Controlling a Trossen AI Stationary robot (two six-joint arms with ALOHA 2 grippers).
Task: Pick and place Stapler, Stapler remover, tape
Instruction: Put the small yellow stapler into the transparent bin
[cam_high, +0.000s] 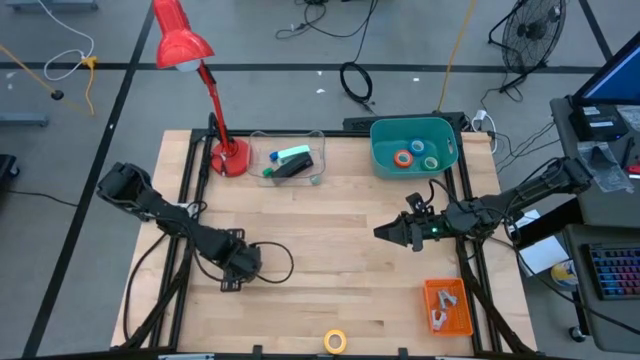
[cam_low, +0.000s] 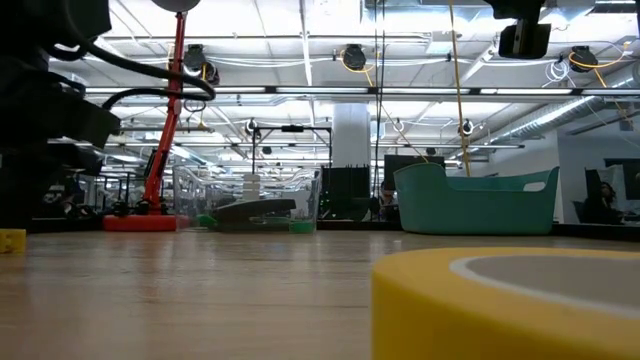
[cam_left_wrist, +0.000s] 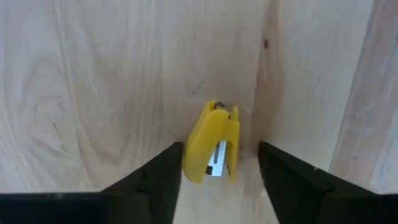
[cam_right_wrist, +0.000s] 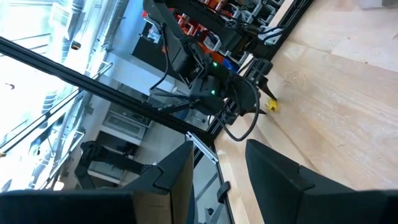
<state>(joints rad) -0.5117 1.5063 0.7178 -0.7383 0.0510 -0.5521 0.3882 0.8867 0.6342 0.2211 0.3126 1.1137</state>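
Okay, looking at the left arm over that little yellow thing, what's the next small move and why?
Probably lower the left tool a little and close it. The yellow staple remover lies on the table between its open fingers, not yet gripped. The right tool hangs open mid-table, out of the way.

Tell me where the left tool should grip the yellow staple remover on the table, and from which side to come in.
Grip the yellow staple remover across its two flat yellow sides, coming straight down from above. It lies on the wood between the open fingers of the left tool, its long axis running along the gap, so closing should probably clamp its narrow width.
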